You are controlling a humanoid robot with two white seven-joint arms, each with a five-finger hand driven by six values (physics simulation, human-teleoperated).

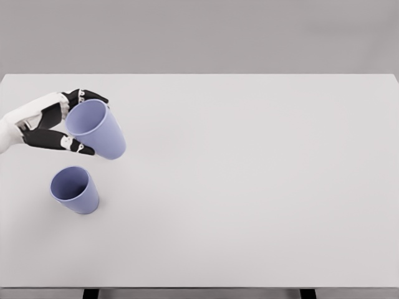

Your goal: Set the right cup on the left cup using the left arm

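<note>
Two lilac-blue cups show in the head view. One cup (75, 189) stands upright on the white table (249, 187) at the lower left, its mouth open toward me. The other cup (98, 128) hangs above and a little behind it, tilted with its mouth toward the upper left. My left hand (76, 122) comes in from the left edge and is shut on this tilted cup, black fingers over its rim and thumb under its side. The two cups are apart, with a small gap between them. The right arm is out of view.
The white table spans nearly the whole picture. Its front edge runs along the bottom, with two dark legs (91, 293) showing beneath. A plain grey wall lies behind the table's far edge.
</note>
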